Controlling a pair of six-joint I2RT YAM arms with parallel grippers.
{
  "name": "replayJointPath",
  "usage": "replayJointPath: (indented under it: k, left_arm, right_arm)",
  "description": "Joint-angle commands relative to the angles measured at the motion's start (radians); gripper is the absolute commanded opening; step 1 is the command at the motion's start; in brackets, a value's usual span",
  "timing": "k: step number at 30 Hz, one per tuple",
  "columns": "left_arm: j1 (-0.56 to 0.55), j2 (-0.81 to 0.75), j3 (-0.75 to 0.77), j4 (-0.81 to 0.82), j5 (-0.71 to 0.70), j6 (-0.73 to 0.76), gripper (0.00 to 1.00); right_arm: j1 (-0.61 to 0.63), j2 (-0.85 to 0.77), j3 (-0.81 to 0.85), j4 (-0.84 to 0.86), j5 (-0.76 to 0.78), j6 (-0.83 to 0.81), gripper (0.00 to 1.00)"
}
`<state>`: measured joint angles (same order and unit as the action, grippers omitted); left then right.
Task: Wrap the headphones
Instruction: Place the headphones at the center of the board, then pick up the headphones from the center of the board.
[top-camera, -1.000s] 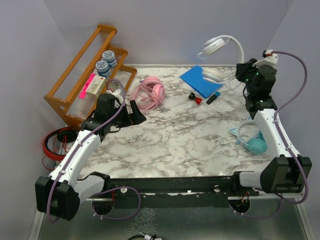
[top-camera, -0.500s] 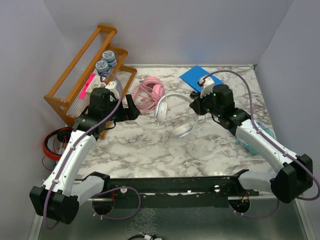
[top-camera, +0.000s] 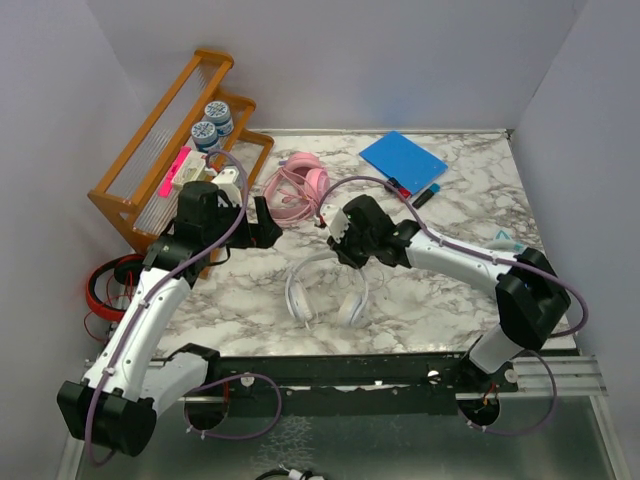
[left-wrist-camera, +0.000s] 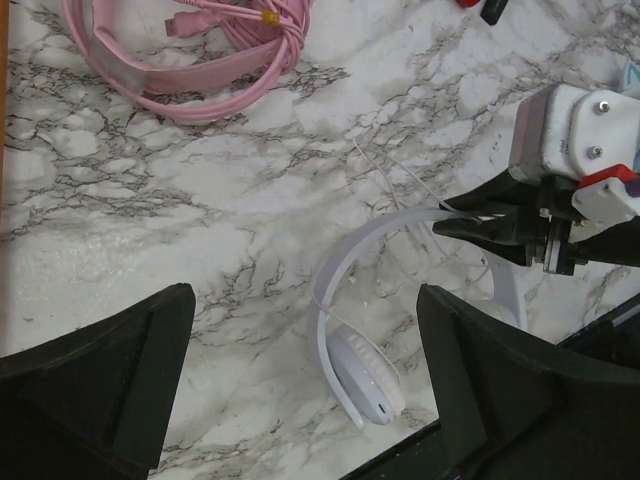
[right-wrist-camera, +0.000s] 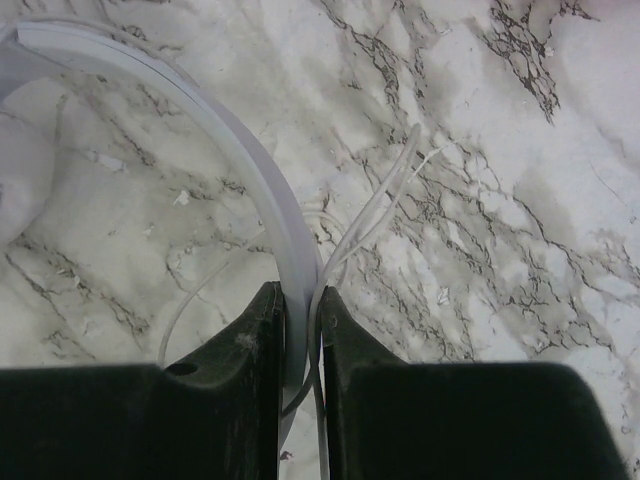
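The white headphones (top-camera: 301, 300) lie on the counter (top-camera: 240, 300) near its middle, cups toward the near edge and band arching away. The right tool (right-wrist-camera: 298, 300) is clenched on the top of the band. The thin white cable (right-wrist-camera: 385, 200) trails loose beside it and seems to run into the same pinch. The left tool (top-camera: 270, 224) hangs spread wide and empty, just to the far left.

They look light. The band is smooth, stiff and springy, so it could twist in a narrow pinch. The cable is limp and likely to snag. I would steady the band and take the cable close to a cup.

The pink pair (top-camera: 300, 185) lies just beyond, its cable near the left tool. A blue pad (top-camera: 402, 160) sits at the far right, out of the way.
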<state>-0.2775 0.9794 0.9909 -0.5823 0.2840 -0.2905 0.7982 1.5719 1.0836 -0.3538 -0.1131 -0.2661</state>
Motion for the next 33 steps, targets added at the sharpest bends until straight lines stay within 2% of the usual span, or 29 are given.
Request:
replayJointPath:
  k: [1, 5, 11, 15, 18, 22, 25, 29, 33]
  left_arm:
    - [-0.006, 0.026, -0.033, 0.035, 0.008, 0.005, 0.99]
    - [-0.006, 0.048, -0.07, 0.057, -0.011, -0.019, 0.99]
    - [-0.006, 0.06, -0.138, 0.143, 0.058, -0.052, 0.99]
    - [-0.018, 0.06, -0.184, 0.249, 0.089, -0.057, 0.99]
    - [-0.06, 0.08, -0.198, 0.312, 0.061, -0.061, 0.99]
    - [-0.171, 0.167, -0.165, 0.337, -0.044, -0.024, 0.99]
    - [-0.231, 0.253, -0.129, 0.346, -0.085, 0.023, 0.99]
    - [-0.248, 0.366, -0.083, 0.36, -0.016, 0.147, 0.99]
    - [-0.264, 0.482, 0.014, 0.32, 0.024, 0.247, 0.99]
  right_arm:
    - [-0.005, 0.052, 0.049, 0.051, -0.019, -0.009, 0.09]
    - [-0.005, 0.084, 0.01, 0.124, -0.012, 0.003, 0.13]
    - [-0.005, 0.076, -0.027, 0.204, 0.02, 0.045, 0.51]
    - [-0.008, 0.006, -0.076, 0.262, 0.134, 0.12, 0.62]
    - [-0.019, -0.062, -0.116, 0.278, 0.194, 0.185, 0.62]
    - [-0.048, -0.125, -0.165, 0.233, 0.221, 0.319, 0.53]
    - [-0.071, -0.149, -0.202, 0.189, 0.204, 0.397, 0.49]
    - [-0.082, -0.181, -0.254, 0.156, 0.213, 0.464, 0.49]
    - [-0.113, -0.245, -0.329, 0.199, 0.242, 0.579, 0.5]
